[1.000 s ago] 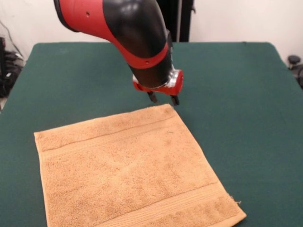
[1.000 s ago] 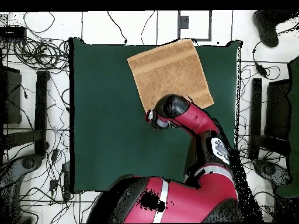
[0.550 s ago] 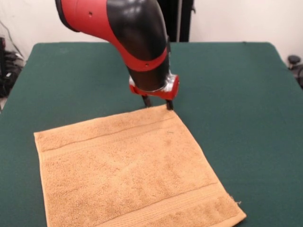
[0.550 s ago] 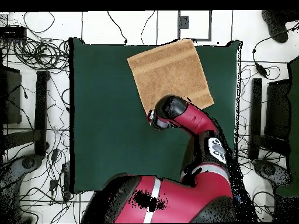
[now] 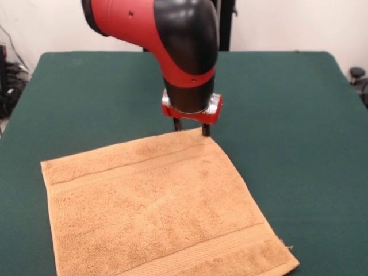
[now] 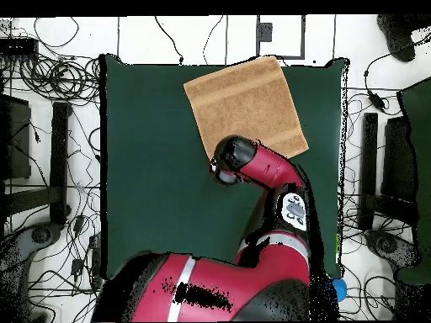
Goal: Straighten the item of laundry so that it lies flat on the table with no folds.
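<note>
The tan-orange item of laundry (image 5: 155, 207) lies spread flat on the dark green table (image 5: 287, 115), in the near half of the front view, with woven bands near two edges. My gripper (image 5: 191, 129) hangs low at the towel's far corner, its two dark fingers (image 5: 177, 123) apart and open, with nothing seen gripped between them. In the overhead view the towel (image 6: 244, 105) lies at the table's (image 6: 151, 168) top edge, and the arm's wrist (image 6: 229, 160) covers the gripper and the towel's lower left corner.
Cables and stands (image 6: 50, 143) crowd the floor on both sides of the table in the overhead view. The arm's bulky red and black links (image 5: 172, 40) lean over the table's middle.
The gripper has dropped from just above the table to the towel's far corner and shifted slightly left in the front view. The arm's upper links have swung. The towel has not moved.
</note>
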You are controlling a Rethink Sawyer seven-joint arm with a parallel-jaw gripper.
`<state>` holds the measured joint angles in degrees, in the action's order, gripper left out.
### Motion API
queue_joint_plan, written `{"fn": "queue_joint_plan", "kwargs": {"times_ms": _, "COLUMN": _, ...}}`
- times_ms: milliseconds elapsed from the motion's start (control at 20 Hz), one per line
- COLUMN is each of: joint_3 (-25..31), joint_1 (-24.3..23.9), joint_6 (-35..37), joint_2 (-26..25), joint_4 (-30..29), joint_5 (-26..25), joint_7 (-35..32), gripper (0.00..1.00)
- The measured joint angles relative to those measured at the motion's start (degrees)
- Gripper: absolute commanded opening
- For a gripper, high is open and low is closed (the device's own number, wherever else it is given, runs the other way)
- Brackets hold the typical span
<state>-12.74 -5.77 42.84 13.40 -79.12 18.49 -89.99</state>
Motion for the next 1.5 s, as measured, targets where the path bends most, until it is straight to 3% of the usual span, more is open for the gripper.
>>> {"fn": "queue_joint_plan", "kwargs": {"times_ms": 300, "joint_3": -1.6, "joint_1": 1.9, "joint_6": -2.8, "joint_2": 0.0, "joint_4": 0.1, "joint_5": 0.1, "joint_7": 0.0, "gripper": 1.0}}
{"fn": "queue_joint_plan", "kwargs": {"times_ms": 350, "joint_3": -1.7, "joint_1": 2.1, "joint_6": -3.1, "joint_2": 0.0, "joint_4": 0.1, "joint_5": 0.2, "joint_7": 0.0, "gripper": 0.0}}
{"fn": "queue_joint_plan", "kwargs": {"times_ms": 1250, "joint_3": -3.6, "joint_1": 3.6, "joint_6": -12.4, "joint_2": -0.1, "joint_4": 0.9, "joint_5": 0.8, "joint_7": -5.9, "gripper": 0.0}}
{"fn": "queue_joint_plan", "kwargs": {"times_ms": 1500, "joint_3": -3.7, "joint_1": 3.8, "joint_6": -13.8, "joint_2": 1.5, "joint_4": -1.3, "joint_5": 1.1, "joint_7": -7.3, "gripper": 0.0}}
